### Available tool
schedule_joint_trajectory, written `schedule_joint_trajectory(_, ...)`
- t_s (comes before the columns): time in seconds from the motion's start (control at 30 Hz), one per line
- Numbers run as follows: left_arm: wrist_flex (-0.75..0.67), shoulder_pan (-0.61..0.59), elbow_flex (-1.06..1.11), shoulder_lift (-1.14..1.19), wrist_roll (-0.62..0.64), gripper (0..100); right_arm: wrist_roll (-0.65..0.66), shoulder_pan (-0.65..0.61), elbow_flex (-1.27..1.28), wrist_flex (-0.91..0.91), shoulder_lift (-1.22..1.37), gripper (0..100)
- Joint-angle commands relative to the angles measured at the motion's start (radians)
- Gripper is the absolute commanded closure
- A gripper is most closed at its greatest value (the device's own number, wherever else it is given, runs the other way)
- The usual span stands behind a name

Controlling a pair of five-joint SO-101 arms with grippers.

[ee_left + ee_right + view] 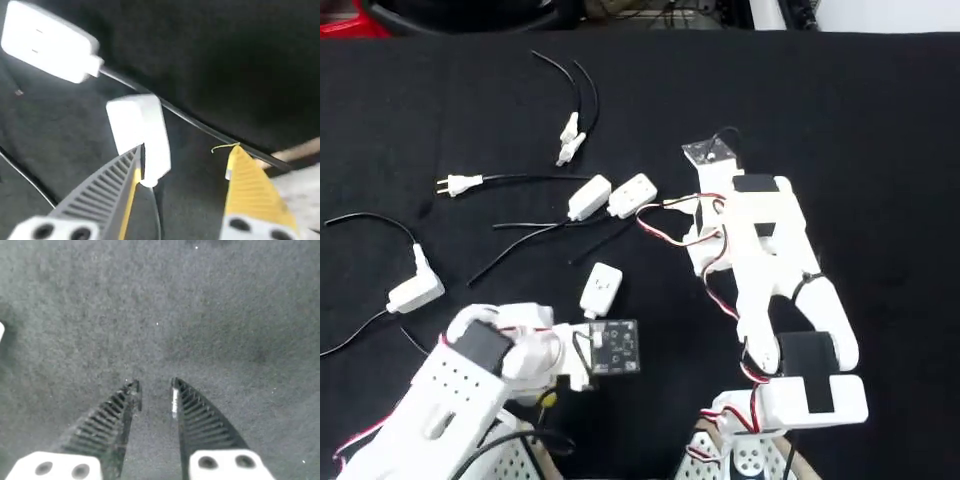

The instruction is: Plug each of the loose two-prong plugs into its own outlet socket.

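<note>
Hovering low over the black cloth [880, 120], the left gripper [187, 150] has its yellow-lined fingers spread wide. A white outlet block [139, 132] lies just inside one fingertip; whether the two touch cannot be told. The spread suits the block's breadth, so this reads as the set-up for a grasp rather than a grasp already made. Beyond it lies a second white socket [47, 42], slots facing up, whose black cord [200, 125] runs behind the block toward the other finger. The high view places what is probably this second socket just past the left arm [470, 380].

The right arm [770, 240] stretches toward mid-table. The right gripper [154, 385] has its fingers parted by a narrow gap with nothing between them, above bare cloth. This is judged a waiting posture, well apart from the left arm's work.

Loose items:
- A two-prong plug [460, 183] lies well apart from every socket.
- A pair of small white plugs [570, 138] lies farther back.
- An angled white adapter [417, 290] lies near the left edge.
- Two white blocks [610, 196] lie end to end at centre; whether they are mated cannot be told.

The task looks early. With the cords slack, a socket would likely slide when pushed, so one gripper should brace it while the other drives the plug.
</note>
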Motion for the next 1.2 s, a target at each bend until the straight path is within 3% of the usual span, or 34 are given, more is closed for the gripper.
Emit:
schedule_joint_trajectory(0.0, -0.112, -0.03, -0.019, 0.087, 0.003, 73, 0.006, 0.011, -0.01, -0.012, -0.002, 89.3)
schedule_joint_trajectory(0.23, -0.262, -0.147, -0.03, 0.249, -0.091, 74, 0.006, 0.011, -0.01, -0.012, -0.002, 89.3)
schedule_joint_trajectory(0.53, -0.255, -0.208, -0.157, 0.377, -0.101, 98, 0.006, 0.009, -0.01, -0.012, -0.002, 89.3)
schedule_joint_trajectory(0.83, -0.25, -0.2, -0.193, 0.388, -0.13, 97, 0.006, 0.009, -0.01, -0.012, -0.002, 89.3)
schedule_joint_trajectory(1.07, -0.063, -0.143, -0.197, 0.377, -0.137, 97, 0.006, 0.009, -0.01, -0.012, -0.002, 89.3)
schedule_joint_trajectory(1.17, -0.06, -0.142, -0.188, 0.387, -0.114, 97, 0.006, 0.009, -0.008, -0.012, -0.002, 89.3)
